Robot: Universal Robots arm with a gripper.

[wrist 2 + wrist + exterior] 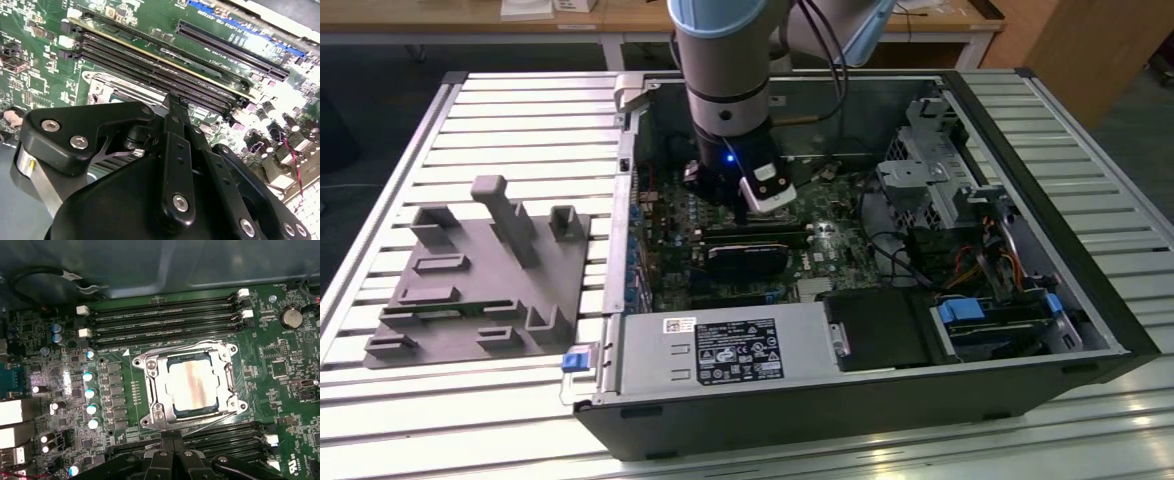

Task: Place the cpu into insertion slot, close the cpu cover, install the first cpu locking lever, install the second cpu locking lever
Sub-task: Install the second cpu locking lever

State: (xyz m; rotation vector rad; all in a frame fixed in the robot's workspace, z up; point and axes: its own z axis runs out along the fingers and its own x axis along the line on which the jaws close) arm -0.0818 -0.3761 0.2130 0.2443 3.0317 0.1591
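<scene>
The cpu (192, 385), a square chip with a pale silvery-tan face, lies flat in the insertion slot (231, 374) on the green motherboard. The cpu cover (150, 365), a silvery metal frame, lies down around it, and the chip shows through its window. Thin wire levers (172, 348) run along two opposite sides of the cover. In the first wrist view my gripper (172, 438) is shut just beside the socket's edge, with nothing visible between the fingers. In the second wrist view the gripper (172, 100) hides most of the socket frame (107, 82). In the exterior view the gripper (744, 217) reaches down inside the computer case (1067, 270).
Long black memory slots (165, 315) flank the socket on two sides. A row of capacitors (90, 392) stands beside it. In the exterior view a power supply (720, 350), a drive cage (927, 180) and cables crowd the case. A grey fixture plate (474, 275) lies at the exterior view's left.
</scene>
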